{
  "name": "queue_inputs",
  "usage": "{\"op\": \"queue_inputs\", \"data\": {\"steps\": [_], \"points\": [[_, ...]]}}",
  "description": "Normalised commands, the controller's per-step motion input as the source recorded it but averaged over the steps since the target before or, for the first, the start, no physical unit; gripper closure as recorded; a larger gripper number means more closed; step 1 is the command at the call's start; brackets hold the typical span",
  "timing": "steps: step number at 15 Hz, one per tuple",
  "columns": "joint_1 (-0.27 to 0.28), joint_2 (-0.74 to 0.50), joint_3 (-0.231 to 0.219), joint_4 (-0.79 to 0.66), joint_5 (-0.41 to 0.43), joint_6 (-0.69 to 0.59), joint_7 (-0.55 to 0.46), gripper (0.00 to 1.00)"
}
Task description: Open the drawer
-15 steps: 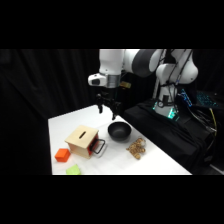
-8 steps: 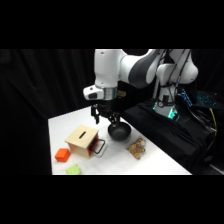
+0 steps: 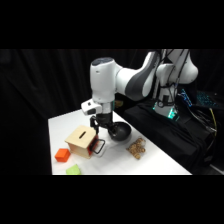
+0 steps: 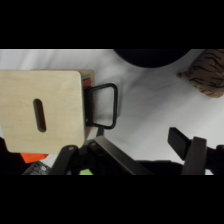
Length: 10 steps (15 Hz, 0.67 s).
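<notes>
The light-wood box [image 3: 80,139] with a slot on top stands at the table's left, and its drawer [image 3: 94,146] shows a red-orange front facing right. The black loop handle [image 3: 100,146] sticks out from that front. My gripper [image 3: 100,126] hangs just above the handle end of the box. In the wrist view the box top [image 4: 42,110] fills the left, only a thin strip of the drawer front [image 4: 88,80] shows, and the handle [image 4: 103,105] lies just beyond my gripper [image 4: 147,147]. The gripper is open, with nothing between its fingers [image 4: 181,141].
A black bowl [image 3: 120,132] sits right behind the gripper, also at the wrist view's top [image 4: 150,57]. A brown patterned object [image 3: 136,148] lies to the right of the handle. An orange block [image 3: 62,155] and a green block [image 3: 73,170] lie left of the box, near the front edge.
The arm has swung left and down, from above the black bowl to just over the box's handle end. The box and drawer have not moved.
</notes>
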Motion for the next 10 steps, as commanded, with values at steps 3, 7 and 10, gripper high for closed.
{"op": "queue_inputs", "data": {"steps": [3, 7, 10], "points": [[-0.011, 0.23, 0.036, 0.15, -0.132, 0.15, -0.03, 0.0], [0.018, 0.21, -0.003, 0.12, -0.184, 0.2, 0.08, 0.0], [0.047, 0.17, -0.036, 0.1, -0.195, 0.22, 0.15, 0.0]]}}
